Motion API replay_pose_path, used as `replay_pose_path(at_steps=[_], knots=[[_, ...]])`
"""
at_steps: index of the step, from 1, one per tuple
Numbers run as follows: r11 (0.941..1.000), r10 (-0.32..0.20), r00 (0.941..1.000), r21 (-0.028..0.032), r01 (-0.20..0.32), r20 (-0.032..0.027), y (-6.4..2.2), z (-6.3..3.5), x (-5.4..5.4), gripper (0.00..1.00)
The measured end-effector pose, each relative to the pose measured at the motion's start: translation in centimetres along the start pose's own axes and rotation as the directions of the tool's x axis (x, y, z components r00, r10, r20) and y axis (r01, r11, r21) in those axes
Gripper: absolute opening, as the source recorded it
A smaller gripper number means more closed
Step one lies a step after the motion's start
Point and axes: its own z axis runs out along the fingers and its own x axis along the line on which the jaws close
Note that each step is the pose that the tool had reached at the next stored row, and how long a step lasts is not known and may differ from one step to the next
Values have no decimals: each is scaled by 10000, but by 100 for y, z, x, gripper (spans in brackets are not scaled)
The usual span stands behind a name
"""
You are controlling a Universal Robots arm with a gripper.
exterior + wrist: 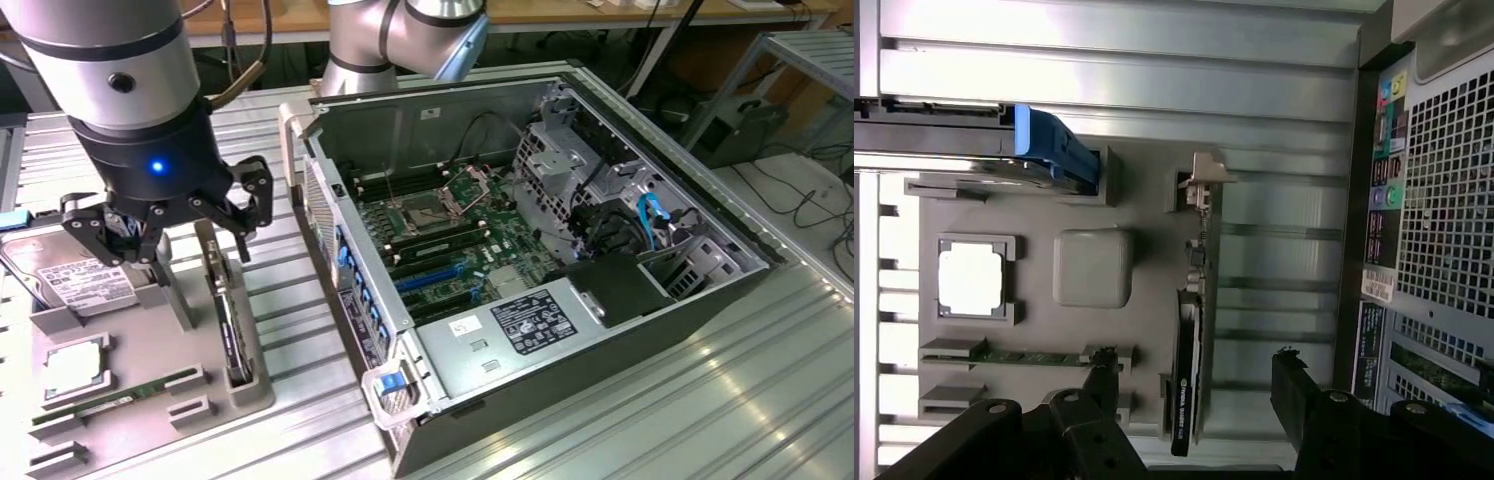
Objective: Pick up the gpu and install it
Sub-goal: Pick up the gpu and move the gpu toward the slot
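Note:
The gpu (230, 320) stands on its long edge in a slot of the grey parts tray (150, 335), at the side nearest the computer. In the wrist view the gpu (1189, 340) shows as a thin black card with a pale metal bracket (1204, 178) at its far end. My gripper (180, 250) hangs open above the tray, over the card's far end and apart from it. In the wrist view the gripper (1194, 375) has one dark finger on each side of the card, with nothing held. The open computer case (534, 230) lies on its side, motherboard (447, 235) exposed.
The tray (1144, 250) also holds a silver hard drive (67, 275), a square processor (74, 365) and a green memory stick (120, 397). The case wall (334, 250) rises close beside the tray. Ribbed aluminium table (694, 400) surrounds everything.

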Motion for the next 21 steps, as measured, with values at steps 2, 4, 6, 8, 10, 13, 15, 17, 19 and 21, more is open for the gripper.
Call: replay_pose_path(at_steps=[2, 4, 6, 8, 10, 13, 15, 17, 19, 21], knots=[[10000, 7, 10000, 0, -7, 0, 0, 39, 1, 72], [10000, 28, 10000, 0, -28, 0, 0, 75, 2, 72], [10000, 37, 10000, 1, -37, -1, -1, 111, 3, 72], [10000, 45, 10000, 1, -45, 0, -9, 148, 4, 72], [10000, 69, 10000, 1, -69, 0, -14, 192, 6, 72], [10000, 93, 10000, 9, -93, 0, -27, 246, 7, 72], [9999, 105, 9999, 13, -105, 0, -39, 282, 9, 72], [9999, 144, 9999, 16, -144, 0, -50, 319, 11, 72], [9998, 182, 9998, 17, -182, 1, -55, 355, 12, 72], [9998, 212, 9998, 20, -212, -1, -58, 391, 13, 72]])
